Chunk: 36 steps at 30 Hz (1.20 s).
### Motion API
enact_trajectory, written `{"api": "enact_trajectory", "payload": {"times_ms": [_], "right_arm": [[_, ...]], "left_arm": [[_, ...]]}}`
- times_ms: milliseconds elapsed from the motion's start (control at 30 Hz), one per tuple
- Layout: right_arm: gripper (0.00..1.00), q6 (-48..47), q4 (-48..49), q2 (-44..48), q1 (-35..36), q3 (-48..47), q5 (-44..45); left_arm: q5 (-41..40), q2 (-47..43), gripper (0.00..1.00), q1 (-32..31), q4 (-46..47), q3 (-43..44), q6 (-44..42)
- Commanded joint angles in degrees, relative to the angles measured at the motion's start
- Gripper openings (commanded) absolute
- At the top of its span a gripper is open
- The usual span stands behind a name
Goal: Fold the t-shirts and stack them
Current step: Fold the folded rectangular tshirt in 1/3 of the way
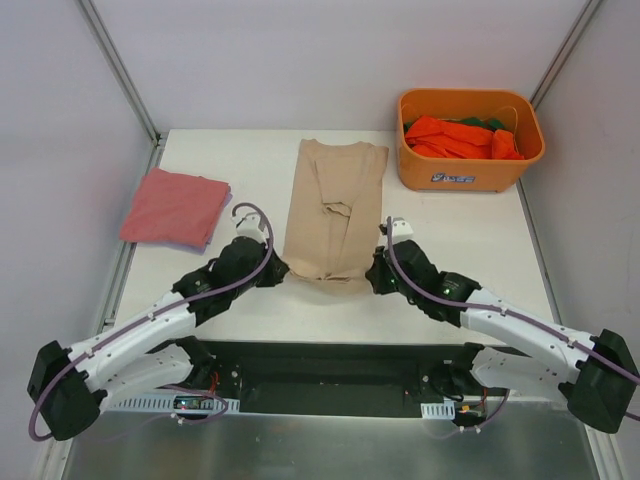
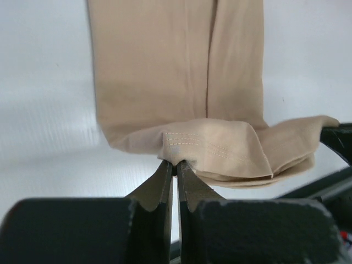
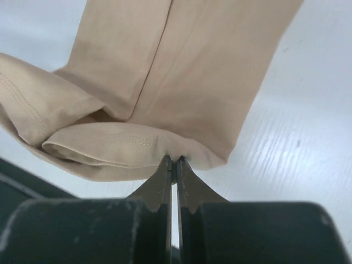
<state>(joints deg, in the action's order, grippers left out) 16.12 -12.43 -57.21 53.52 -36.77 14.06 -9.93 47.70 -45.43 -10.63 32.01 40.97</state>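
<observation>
A beige t-shirt (image 1: 334, 205) lies in a long narrow strip down the middle of the table, sleeves folded in. My left gripper (image 1: 274, 270) is shut on its near left hem corner (image 2: 181, 144). My right gripper (image 1: 374, 272) is shut on its near right hem corner (image 3: 165, 147). The near hem is lifted a little and curls over itself. A pinkish-red t-shirt (image 1: 176, 207) lies folded at the table's left. Orange t-shirts (image 1: 462, 138) and a bit of green one (image 1: 470, 122) are heaped in the bin.
An orange plastic bin (image 1: 470, 168) stands at the back right corner. The white table (image 1: 470, 250) ends at a black strip (image 1: 330, 365) near the arm bases. Grey walls close in left, right and behind.
</observation>
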Motion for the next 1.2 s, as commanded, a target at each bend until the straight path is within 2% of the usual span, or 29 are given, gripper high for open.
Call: {"api": "enact_trajectory", "payload": {"times_ms": [0,67,167,367,733,833,1100,1167], "right_arm": [[0.00,-6.44,6.97,-2.19,-5.08,-5.05,2.20],[0.00,-7.68,8.47,-4.48,-8.06,-6.37,-0.25],[0.00,-8.03,9.61,-8.26,-12.37,-8.31,-2.37],[0.00,-10.14,14.44,-15.64,-18.97,-12.88,-6.76],[0.01,-12.25,17.52,-28.91,-26.27,-18.85,-12.47],[0.00,-12.43,17.70,-31.81,-26.97,-19.74,-11.69],[0.01,-12.16,23.40,-42.71,-29.26,-23.07,-12.22],[0.09,-11.90,23.41,-44.64,-29.52,-24.30,-11.69]], "left_arm": [[-2.91,8.78,0.00,5.77,7.29,6.56,-7.04],[2.70,12.31,0.00,10.43,10.27,8.33,-8.71],[7.03,18.11,0.00,14.04,14.06,12.01,-11.34],[9.84,30.15,0.00,17.21,13.97,21.24,-15.30],[23.19,47.12,0.00,24.33,12.31,33.37,-18.21],[26.36,51.51,0.00,25.56,11.08,36.36,-18.21],[25.32,60.31,0.00,26.97,9.23,41.46,-17.24],[24.35,61.10,0.04,27.24,8.18,42.43,-17.33]]}}
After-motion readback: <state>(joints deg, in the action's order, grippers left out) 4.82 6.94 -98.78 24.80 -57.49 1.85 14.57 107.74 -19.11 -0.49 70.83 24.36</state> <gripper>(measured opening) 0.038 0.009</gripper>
